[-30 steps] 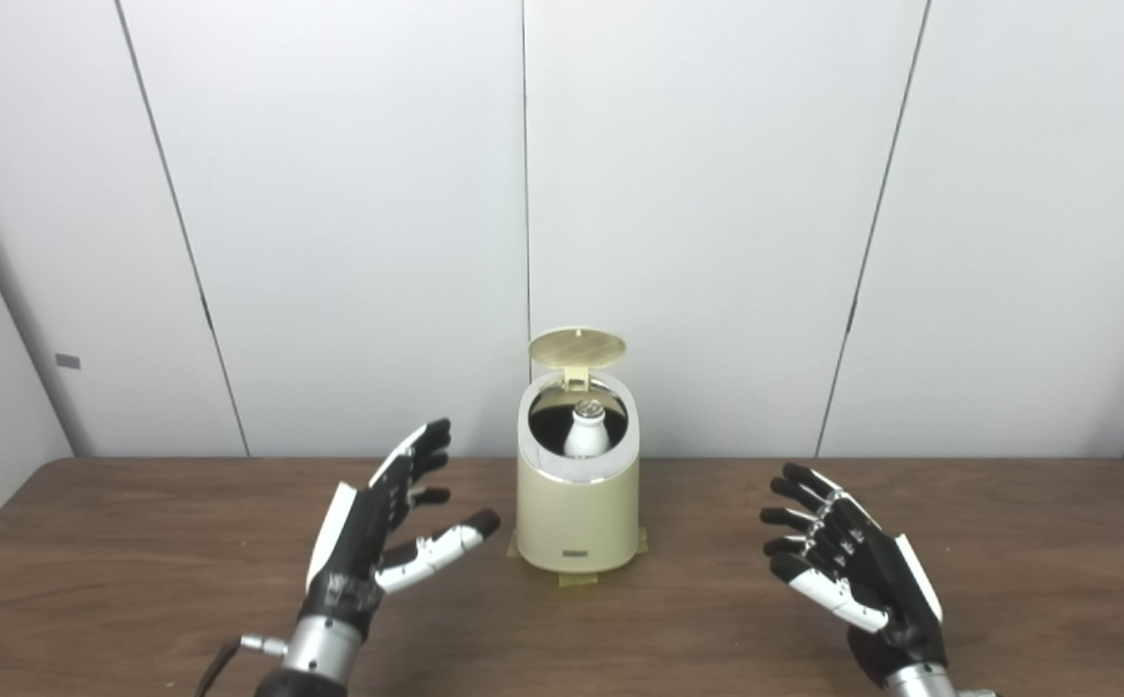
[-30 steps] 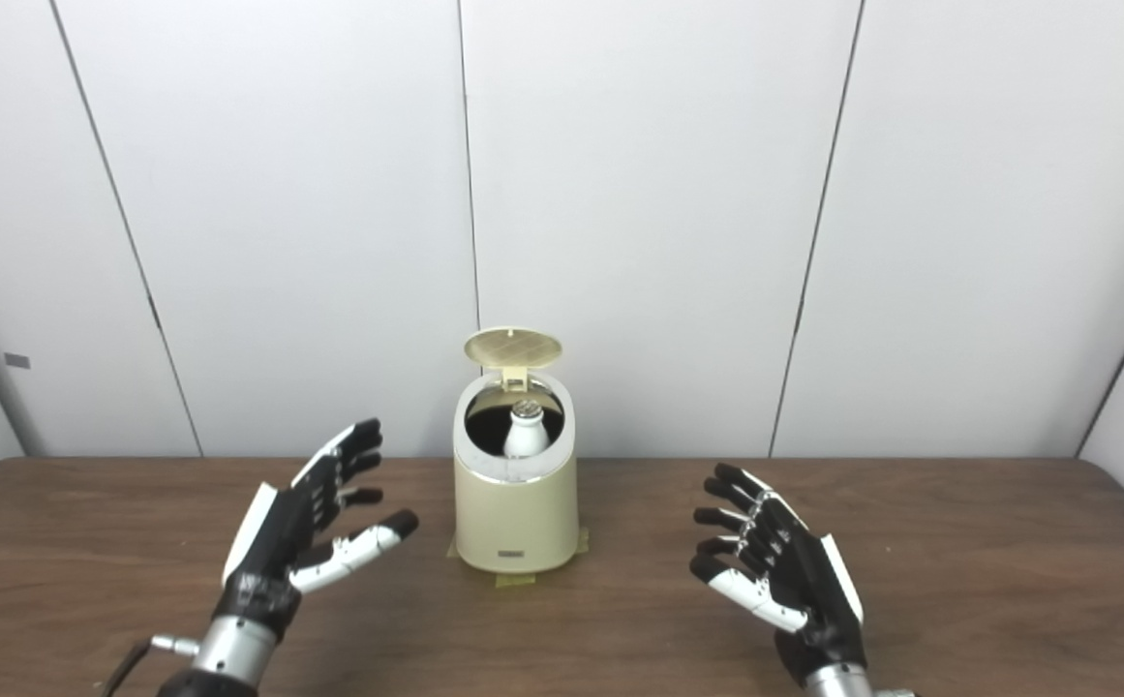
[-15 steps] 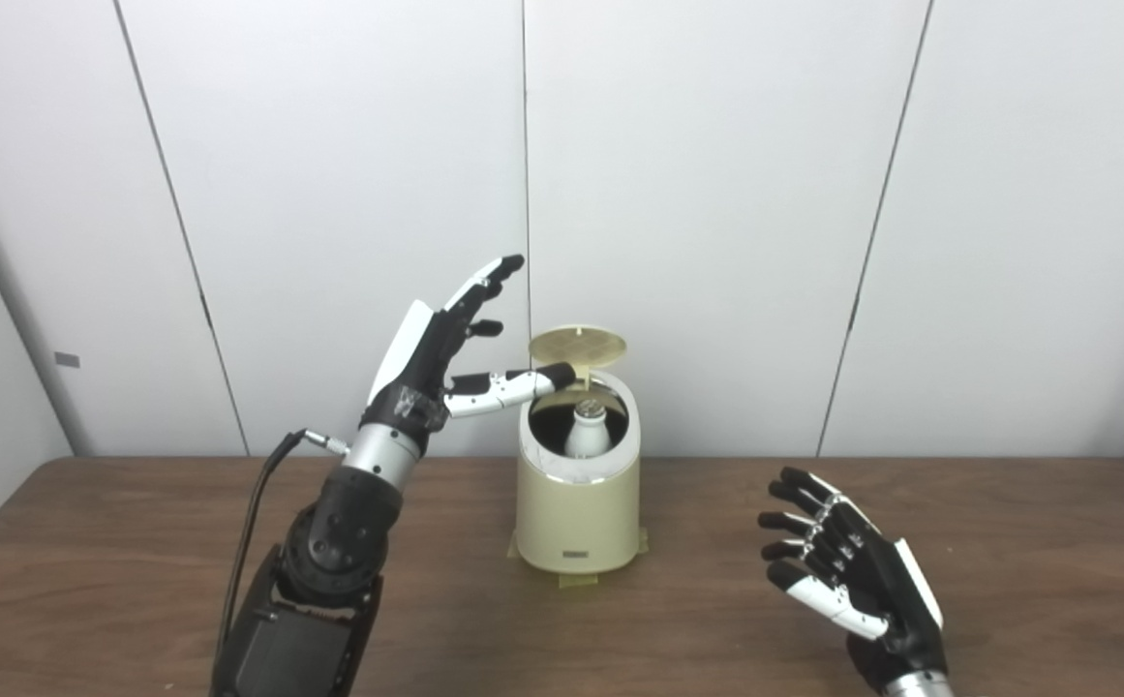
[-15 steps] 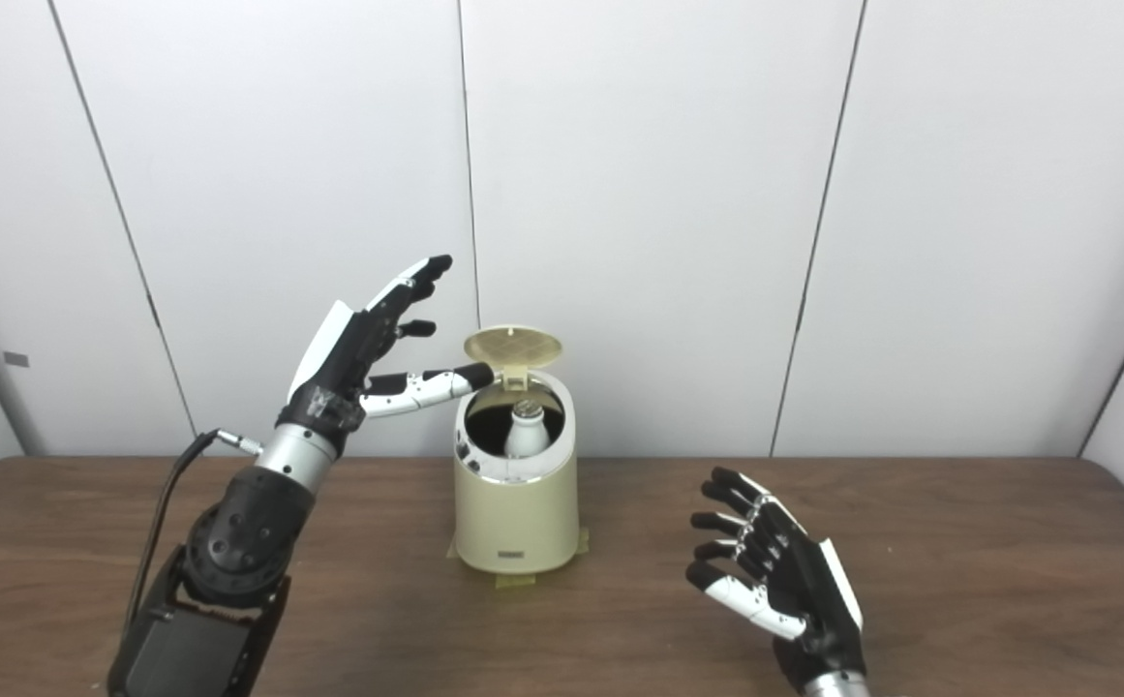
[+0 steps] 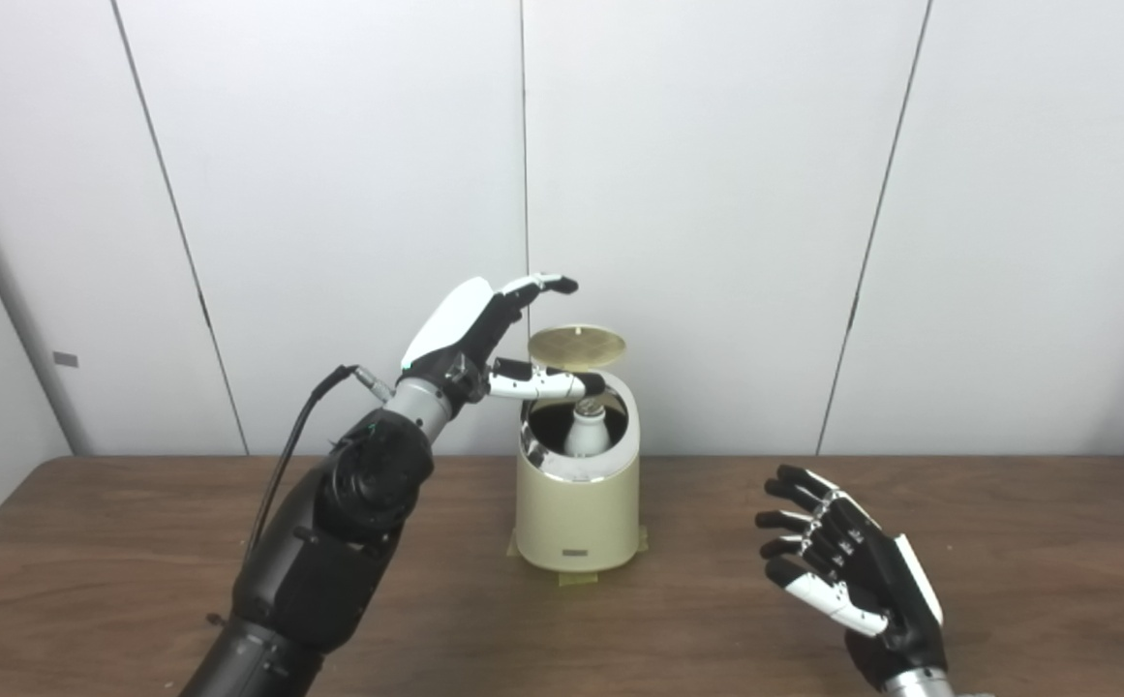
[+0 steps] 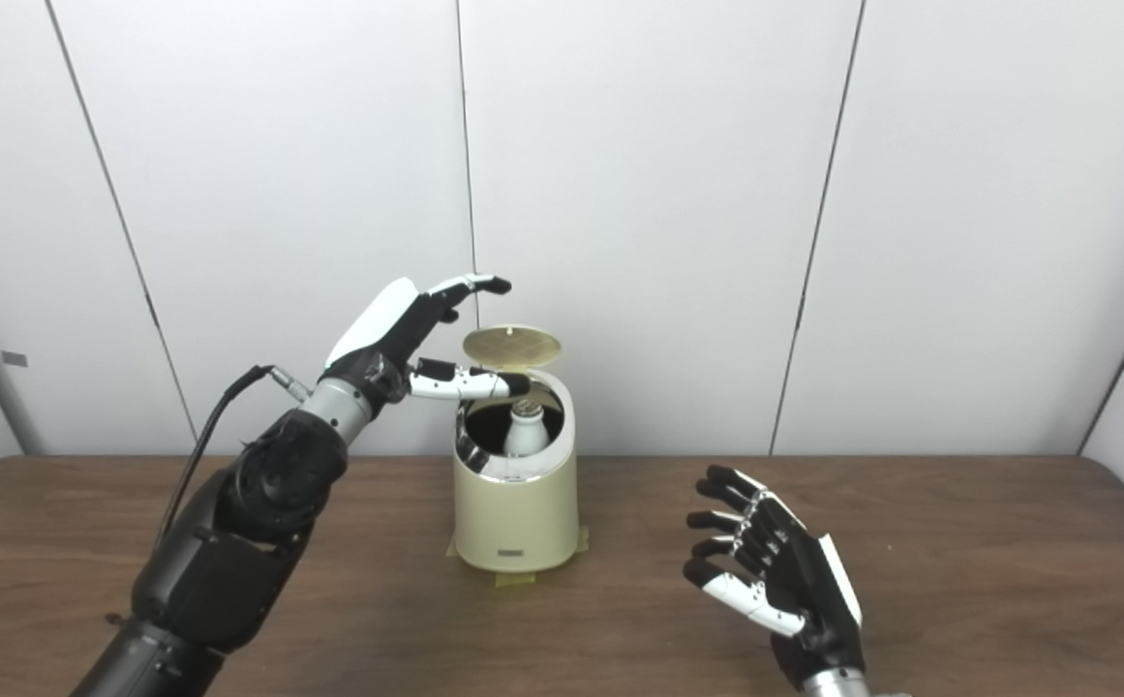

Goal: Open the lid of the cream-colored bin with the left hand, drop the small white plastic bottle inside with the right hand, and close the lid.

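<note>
The cream-colored bin [image 5: 577,518] stands at the table's middle with its round lid [image 5: 577,347] tipped up and open. The small white plastic bottle [image 5: 586,431] stands inside the bin, its cap showing. My left hand [image 5: 484,334] is open and raised just left of the lid; its fingers reach above the lid's left edge and its thumb lies across the bin's opening below the lid. I cannot tell whether it touches the lid. My right hand [image 5: 847,571] is open and empty, low over the table to the right of the bin.
The brown wooden table [image 5: 136,581] carries the bin, fixed with tape at its base [image 5: 576,579]. A white panelled wall [image 5: 716,194] stands close behind the bin. My left arm's cable [image 5: 290,455] hangs left of the bin.
My left hand rose from the table, went to the lid and has now turned palm-down, fingers over the lid's edge. The lid stays open. My right hand has barely moved.
</note>
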`<state>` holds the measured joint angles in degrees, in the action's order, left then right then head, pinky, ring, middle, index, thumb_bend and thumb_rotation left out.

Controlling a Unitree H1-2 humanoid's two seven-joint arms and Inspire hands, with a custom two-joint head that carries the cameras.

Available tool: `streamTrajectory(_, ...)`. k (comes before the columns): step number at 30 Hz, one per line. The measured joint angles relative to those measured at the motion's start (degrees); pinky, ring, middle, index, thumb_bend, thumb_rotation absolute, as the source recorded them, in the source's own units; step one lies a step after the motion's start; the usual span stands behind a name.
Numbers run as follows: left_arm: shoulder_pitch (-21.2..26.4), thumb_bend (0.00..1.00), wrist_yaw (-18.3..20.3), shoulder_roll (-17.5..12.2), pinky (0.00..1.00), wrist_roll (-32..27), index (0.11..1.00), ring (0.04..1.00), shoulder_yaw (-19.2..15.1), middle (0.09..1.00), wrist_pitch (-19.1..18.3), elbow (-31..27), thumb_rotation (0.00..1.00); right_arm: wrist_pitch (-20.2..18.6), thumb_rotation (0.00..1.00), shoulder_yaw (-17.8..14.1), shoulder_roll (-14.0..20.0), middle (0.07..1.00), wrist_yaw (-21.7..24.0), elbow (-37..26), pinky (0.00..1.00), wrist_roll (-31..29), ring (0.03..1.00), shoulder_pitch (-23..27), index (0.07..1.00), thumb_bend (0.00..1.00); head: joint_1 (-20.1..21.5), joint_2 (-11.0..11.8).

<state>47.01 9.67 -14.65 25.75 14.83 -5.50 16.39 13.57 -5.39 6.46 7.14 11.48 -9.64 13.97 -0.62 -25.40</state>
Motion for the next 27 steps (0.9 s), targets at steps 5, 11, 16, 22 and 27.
streamTrajectory(5, 0.0, 0.91, 1.7, -1.6, 0.96, 2.5, 0.738, 0.976, 1.7, 0.79, 0.0, -0.1, 0.35, -0.9, 0.31, 0.1, -0.6, 0.763, -0.2, -0.6, 0.51, 0.0, 0.658, -0.1, 0.759, 0.81, 0.3, 0.0)
streamTrajectory(11, 0.0, 0.93, 2.9, -2.4, 1.0, 4.7, 0.708, 0.966, 2.9, 0.755, 0.0, -1.3, 0.37, -1.0, 0.32, 0.1, -0.7, 0.762, -0.3, -1.0, 0.53, 0.0, 0.667, -0.2, 0.763, 0.82, 0.4, -0.1)
streamTrajectory(16, -0.1, 0.93, 4.1, -3.2, 1.0, 5.6, 0.705, 0.962, 3.3, 0.75, 0.1, -3.0, 0.38, -1.6, 0.32, 0.2, -0.7, 0.76, -0.4, -1.2, 0.52, 0.1, 0.664, -0.2, 0.763, 0.8, 0.4, -0.4)
streamTrajectory(22, -0.7, 0.94, 4.7, -3.6, 1.0, 5.7, 0.709, 0.955, 3.4, 0.748, 1.6, -5.6, 0.46, -2.1, 0.31, 0.4, -1.0, 0.756, -0.7, -1.4, 0.52, 1.3, 0.657, -0.4, 0.761, 0.78, 0.4, -0.7)
streamTrajectory(27, -2.7, 0.94, 6.4, -3.9, 1.0, 5.9, 0.71, 0.95, 3.8, 0.746, 2.5, -7.9, 0.45, -2.6, 0.32, 0.4, -1.3, 0.761, -0.8, -1.9, 0.52, 1.6, 0.661, -0.4, 0.762, 0.79, 0.4, -1.0)
